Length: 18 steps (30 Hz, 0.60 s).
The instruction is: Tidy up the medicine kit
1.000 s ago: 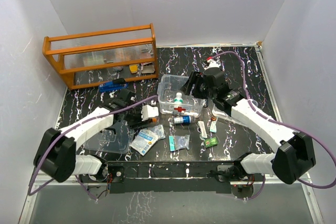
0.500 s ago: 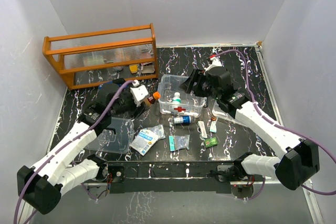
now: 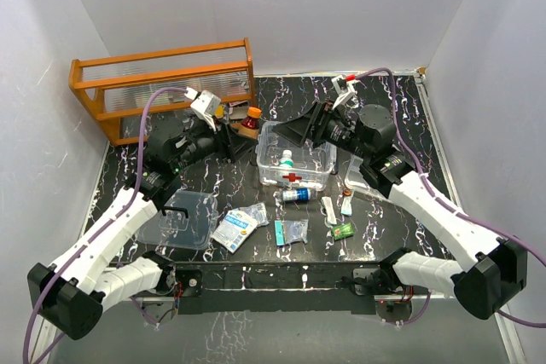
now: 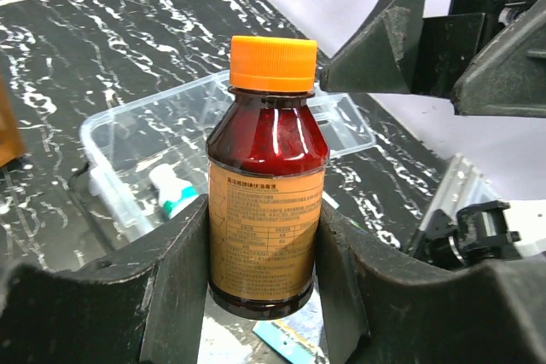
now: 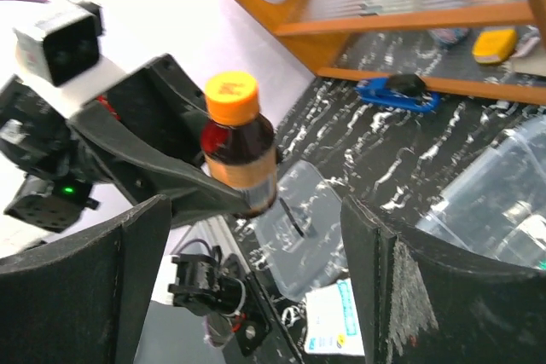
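Aloft, left fingers clamp an amber bottle between rack and medicine kit; right fingers gape empty.

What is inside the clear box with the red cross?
One small white bottle with a green band sits in the medicine kit. The right hand hides part of the far side.
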### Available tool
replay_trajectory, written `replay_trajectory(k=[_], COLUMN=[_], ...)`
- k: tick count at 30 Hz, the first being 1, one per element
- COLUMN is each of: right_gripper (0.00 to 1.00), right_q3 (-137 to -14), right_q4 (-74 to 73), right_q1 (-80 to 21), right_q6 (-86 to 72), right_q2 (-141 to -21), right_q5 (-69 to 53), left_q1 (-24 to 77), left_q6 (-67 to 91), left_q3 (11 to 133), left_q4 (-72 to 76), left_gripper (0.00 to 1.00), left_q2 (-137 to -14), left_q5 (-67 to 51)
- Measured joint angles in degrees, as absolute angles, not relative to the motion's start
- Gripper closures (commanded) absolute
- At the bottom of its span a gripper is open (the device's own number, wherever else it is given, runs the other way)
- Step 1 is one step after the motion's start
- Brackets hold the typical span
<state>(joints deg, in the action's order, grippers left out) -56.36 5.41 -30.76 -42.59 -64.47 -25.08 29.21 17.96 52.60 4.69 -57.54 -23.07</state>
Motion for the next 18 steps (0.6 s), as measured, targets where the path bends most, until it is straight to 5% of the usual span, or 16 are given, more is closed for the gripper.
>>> replay_trajectory(k=[11, 18], right_gripper=[0.19, 0.33], right_q3=[-59.5, -61.3], right_q4=[11.1, 11.9], right_q1=[-34.2, -37.3], right_q6=[-46.3, -46.3], right_q2=[-70.1, -72.8], right_q5=[-27.7, -27.8], left_q1=[29.2, 29.2], left_q6=[22.5, 22.3], left_q3=[52.5, 52.5], left_q4=[11.2, 12.4], left_gripper=[0.68, 0.67], left_q2=[-58.8, -60.7], left_q5=[-29.3, -32.6])
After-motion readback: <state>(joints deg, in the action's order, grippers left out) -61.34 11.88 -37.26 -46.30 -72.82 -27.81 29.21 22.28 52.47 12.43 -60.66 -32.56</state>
